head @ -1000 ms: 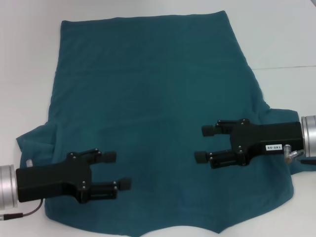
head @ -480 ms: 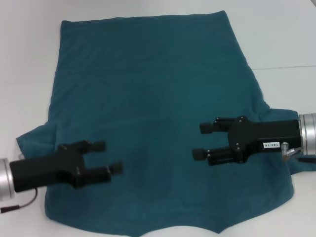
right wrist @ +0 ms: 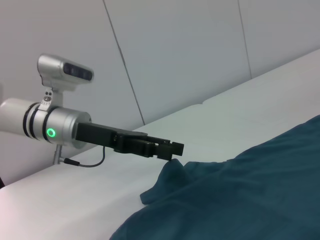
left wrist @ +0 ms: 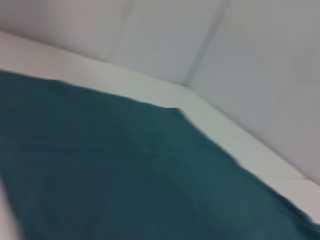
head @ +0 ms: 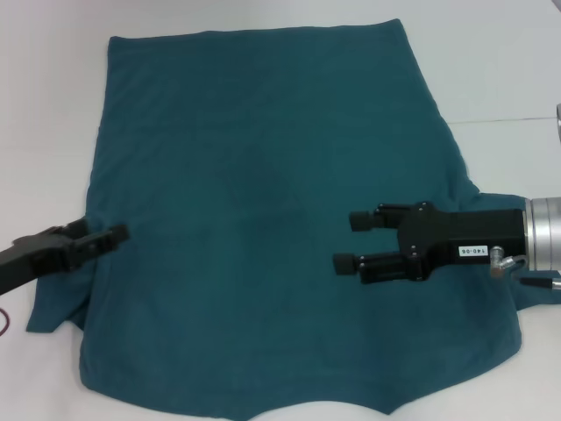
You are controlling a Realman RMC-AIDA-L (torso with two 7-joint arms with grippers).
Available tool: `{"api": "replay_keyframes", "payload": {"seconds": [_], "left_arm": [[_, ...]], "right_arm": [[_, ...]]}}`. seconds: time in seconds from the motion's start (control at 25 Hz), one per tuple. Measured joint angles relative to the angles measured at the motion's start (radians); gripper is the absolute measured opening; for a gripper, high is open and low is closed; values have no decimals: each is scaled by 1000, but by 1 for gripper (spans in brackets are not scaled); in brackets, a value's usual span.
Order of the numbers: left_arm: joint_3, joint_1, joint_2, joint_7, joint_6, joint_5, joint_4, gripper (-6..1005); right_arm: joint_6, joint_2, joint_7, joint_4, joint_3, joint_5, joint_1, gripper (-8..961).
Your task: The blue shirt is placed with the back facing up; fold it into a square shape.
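Note:
The blue shirt lies spread flat on the white table, plain side up, hem at the far end and collar at the near edge. My left gripper is turned on edge at the shirt's left side, just above the left sleeve. The right wrist view shows that left gripper hovering right over the bunched sleeve. My right gripper is open and empty above the near right part of the shirt, pointing left. The left wrist view shows only shirt fabric, table and wall panels.
The white table surrounds the shirt, with a seam line at the right. Grey wall panels stand behind the table. The right sleeve lies under my right arm.
My left gripper has swung left off the shirt's body to the left sleeve and rolled onto its edge. My right gripper has crept slightly left.

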Motion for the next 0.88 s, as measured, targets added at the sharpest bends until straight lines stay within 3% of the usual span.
{"api": "replay_keyframes", "payload": {"seconds": [0.4, 0.88], "left_arm": [[-16, 15, -8, -62, -193, 0, -18, 874], [-43, 52, -13, -69, -235, 5, -23, 870]], "right_arm": [[8, 6, 24, 0, 0, 2, 10, 915], [10, 6, 27, 0, 4, 2, 11, 915]]}}
